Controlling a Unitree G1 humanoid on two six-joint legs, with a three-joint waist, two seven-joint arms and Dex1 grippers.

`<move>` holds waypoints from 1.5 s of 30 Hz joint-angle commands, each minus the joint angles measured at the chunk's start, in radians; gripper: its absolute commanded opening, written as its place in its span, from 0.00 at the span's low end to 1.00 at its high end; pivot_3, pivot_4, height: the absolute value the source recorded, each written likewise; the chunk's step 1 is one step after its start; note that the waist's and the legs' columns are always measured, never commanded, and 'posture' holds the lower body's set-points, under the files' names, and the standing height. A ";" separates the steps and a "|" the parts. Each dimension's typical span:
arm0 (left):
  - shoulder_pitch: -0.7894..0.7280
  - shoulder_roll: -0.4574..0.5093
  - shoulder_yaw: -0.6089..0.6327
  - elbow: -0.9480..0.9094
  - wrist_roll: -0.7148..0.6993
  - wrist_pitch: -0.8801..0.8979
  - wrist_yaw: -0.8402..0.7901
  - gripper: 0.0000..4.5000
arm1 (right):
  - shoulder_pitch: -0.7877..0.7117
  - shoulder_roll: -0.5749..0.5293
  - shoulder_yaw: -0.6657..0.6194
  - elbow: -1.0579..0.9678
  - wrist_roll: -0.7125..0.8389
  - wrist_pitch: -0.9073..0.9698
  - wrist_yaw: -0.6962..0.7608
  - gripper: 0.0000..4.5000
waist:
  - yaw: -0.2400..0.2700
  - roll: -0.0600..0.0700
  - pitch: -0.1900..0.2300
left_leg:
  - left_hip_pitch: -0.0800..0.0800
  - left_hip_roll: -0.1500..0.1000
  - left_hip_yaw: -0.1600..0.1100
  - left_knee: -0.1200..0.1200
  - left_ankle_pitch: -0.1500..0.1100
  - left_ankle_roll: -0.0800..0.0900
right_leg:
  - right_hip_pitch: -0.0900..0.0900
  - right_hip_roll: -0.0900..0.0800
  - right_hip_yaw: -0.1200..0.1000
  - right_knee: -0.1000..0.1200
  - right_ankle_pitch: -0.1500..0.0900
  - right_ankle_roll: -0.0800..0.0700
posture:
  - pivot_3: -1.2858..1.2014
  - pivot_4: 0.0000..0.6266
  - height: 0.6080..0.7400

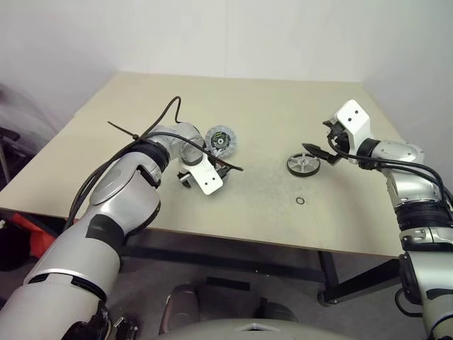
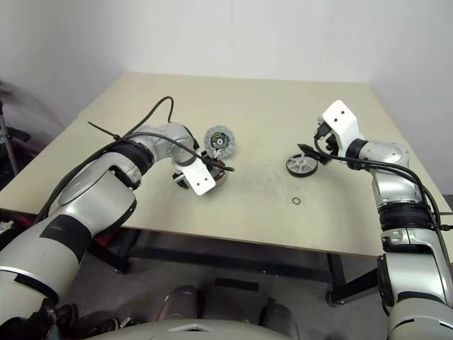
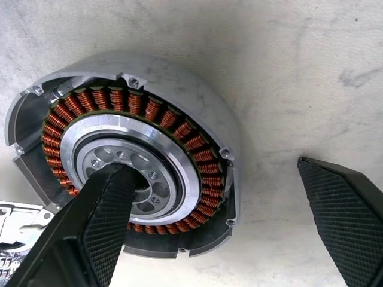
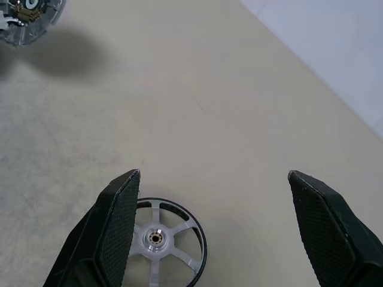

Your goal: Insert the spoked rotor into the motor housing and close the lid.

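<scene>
The motor housing (image 3: pixel 173 81), a squat disc with copper windings around a silver hub, lies on the table right under my left gripper (image 3: pixel 212 167). That gripper is open and points steeply down, one finger (image 3: pixel 102 215) over the hub and the other off to the side above the table. The spoked rotor (image 1: pixel 303 164) lies flat at the right, with my right gripper (image 4: pixel 213 176) open just above and beside it, holding nothing. The lid (image 1: pixel 221 139) rests just behind my left hand.
A tiny loose ring (image 1: pixel 301 201) lies on the beige table (image 1: pixel 248 99) in front of the rotor. A black cable loops over my left forearm. White walls stand behind the table, and its front edge is close to me.
</scene>
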 commanded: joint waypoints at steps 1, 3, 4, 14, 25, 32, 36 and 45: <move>-0.001 -0.017 -0.004 0.014 0.008 0.017 0.034 1.00 | -0.004 -0.009 -0.040 -0.047 0.021 -0.004 -0.008 0.99 | 0.000 0.000 0.000 | 0.000 0.000 0.000 0.000 0.000 0.000 | 0.000 0.000 0.000 0.000 0.000 0.000 | 0.52 0.00 1.00; -0.003 -0.024 -0.003 0.017 0.007 0.025 0.039 1.00 | -0.001 -0.009 -0.040 -0.052 0.022 -0.003 -0.009 0.99 | 0.001 0.000 0.000 | 0.001 0.000 0.000 0.000 0.000 0.000 | 0.001 -0.001 0.000 0.000 0.000 0.000 | 0.52 0.00 1.00; -0.004 -0.028 -0.002 0.019 0.005 0.028 0.041 1.00 | 0.001 -0.008 -0.041 -0.053 0.022 -0.002 -0.009 0.99 | 0.001 0.001 0.000 | 0.001 0.000 0.000 0.000 0.000 0.000 | 0.001 -0.001 0.000 0.000 0.000 0.000 | 0.52 0.00 1.00; -0.006 -0.027 -0.002 0.026 0.005 0.037 0.051 1.00 | 0.016 -0.003 -0.045 -0.073 0.023 0.005 -0.010 0.99 | 0.003 0.001 -0.001 | 0.001 -0.001 0.000 -0.001 0.001 0.002 | 0.001 -0.002 -0.001 0.000 0.000 0.000 | 0.52 0.00 1.00; -0.005 -0.029 0.018 0.026 -0.015 0.046 0.007 0.47 | 0.012 0.003 -0.047 -0.070 0.023 0.003 -0.013 1.00 | -0.001 0.001 -0.001 | -0.005 -0.001 0.001 -0.003 0.001 0.002 | -0.005 -0.002 -0.001 -0.002 0.000 0.000 | 0.52 0.00 1.00; -0.011 -0.034 0.013 0.020 -0.007 0.040 0.039 0.47 | 0.013 0.001 -0.047 -0.068 0.021 -0.001 -0.015 1.00 | 0.000 0.001 0.000 | -0.005 -0.001 0.001 -0.003 0.001 0.002 | -0.004 -0.002 -0.002 -0.002 0.000 0.000 | 0.52 0.00 1.00; -0.038 -0.053 0.036 0.011 -0.028 0.035 0.049 0.47 | 0.015 0.001 -0.048 -0.067 0.021 -0.002 -0.016 1.00 | 0.002 0.001 0.000 | -0.005 -0.001 0.001 -0.003 0.001 0.002 | -0.004 -0.003 -0.002 -0.002 0.000 0.000 | 0.52 0.00 1.00; -0.093 -0.135 0.063 0.006 -0.052 0.034 0.089 0.47 | 0.028 0.006 -0.050 -0.080 0.021 -0.004 -0.029 1.00 | 0.028 -0.001 0.001 | -0.012 -0.003 0.001 -0.003 0.001 0.004 | -0.007 -0.005 -0.003 -0.005 0.000 0.000 | 0.52 0.00 1.00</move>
